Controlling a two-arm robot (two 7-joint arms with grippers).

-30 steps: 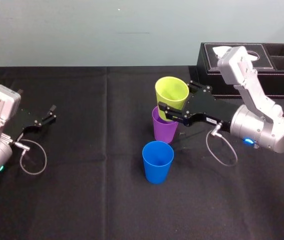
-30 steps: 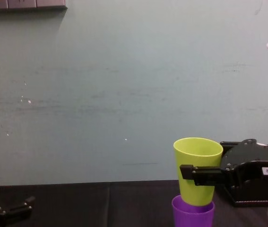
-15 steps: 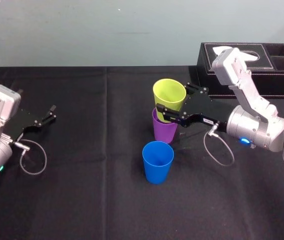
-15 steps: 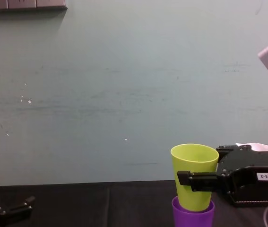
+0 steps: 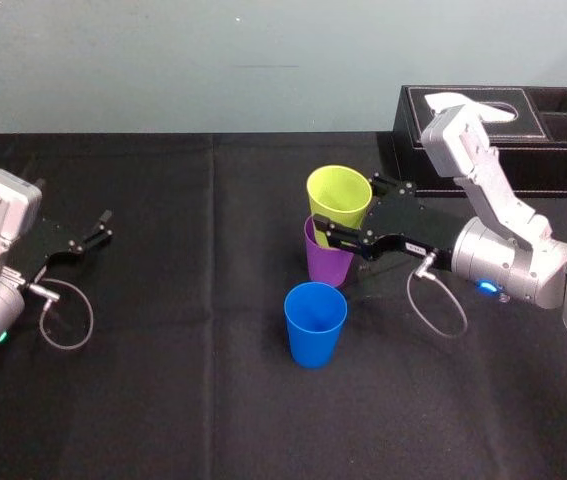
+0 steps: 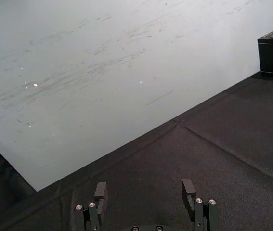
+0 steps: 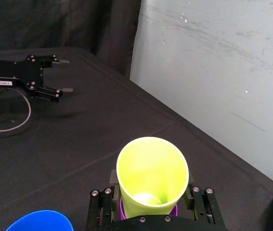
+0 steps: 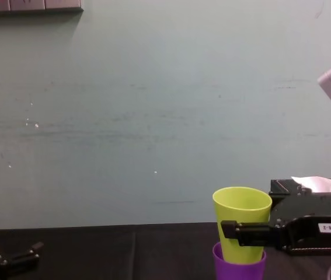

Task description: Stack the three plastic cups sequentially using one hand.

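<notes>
Hidden parts first. The chest view's lower edge cuts off the purple tapered plastic cup just below its rim. In the right wrist view we make out only a purple sliver around the base of the yellow-green tapered plastic cup, and the blue tapered plastic cup is cropped to an arc of rim.

The right gripper, black with a white numbered label, pinches the yellow-green cup at mid-wall, one flat finger on each side. That cup sits partway inside the purple cup, with most of its wall above the purple rim.

The head view shows the blue cup whole, upright and apart, near the pair on the robot's side of the black tablecloth. A black tissue box stands behind. The left gripper is parked at the table's left, fingers spread, holding nothing.
</notes>
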